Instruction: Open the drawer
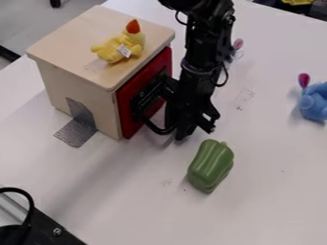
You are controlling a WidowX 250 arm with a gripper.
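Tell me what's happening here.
A black robot arm is at work on a pale wooden box, its black gripper hanging low beside the red drawer front. That front looks flush with the box, so the drawer seems not yet open. A small yellow toy sits on top; a green plastic pepper lies nearby.

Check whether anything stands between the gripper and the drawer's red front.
Nothing visible stands between the gripper and the red front, though the arm hides part of it. The green pepper lies outside that gap.
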